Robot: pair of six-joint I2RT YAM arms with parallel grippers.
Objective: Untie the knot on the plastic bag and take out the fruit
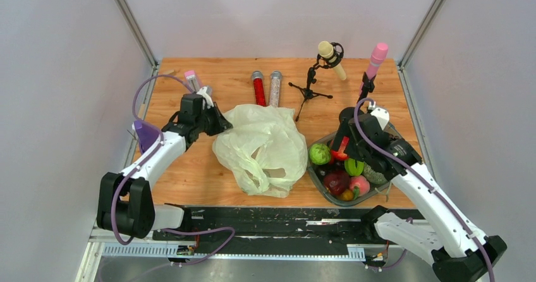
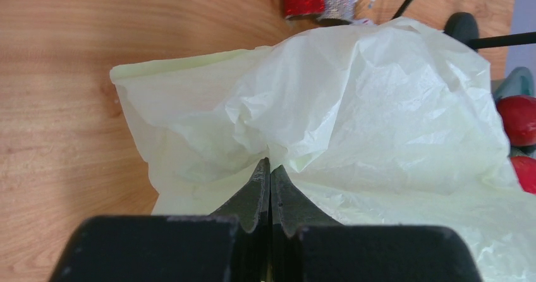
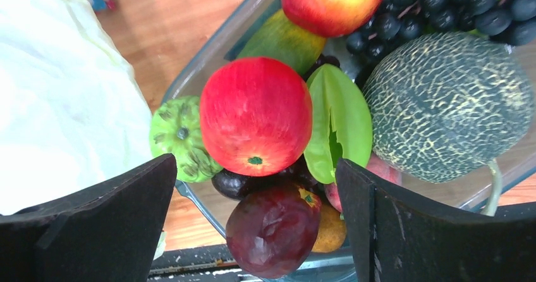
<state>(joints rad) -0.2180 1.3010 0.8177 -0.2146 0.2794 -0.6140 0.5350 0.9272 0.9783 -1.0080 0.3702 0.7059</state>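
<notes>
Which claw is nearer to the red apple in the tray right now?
Right. The right claw hangs open just above the red apple in the tray; the left claw is across the table, shut on the plastic bag.

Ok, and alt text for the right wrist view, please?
The right gripper, jaws wide open, hangs over a red apple-like fruit piled with other toy fruit in a clear tray. A netted green melon lies to the right, dark grapes at the top, and the pale plastic bag fills the left edge.
</notes>
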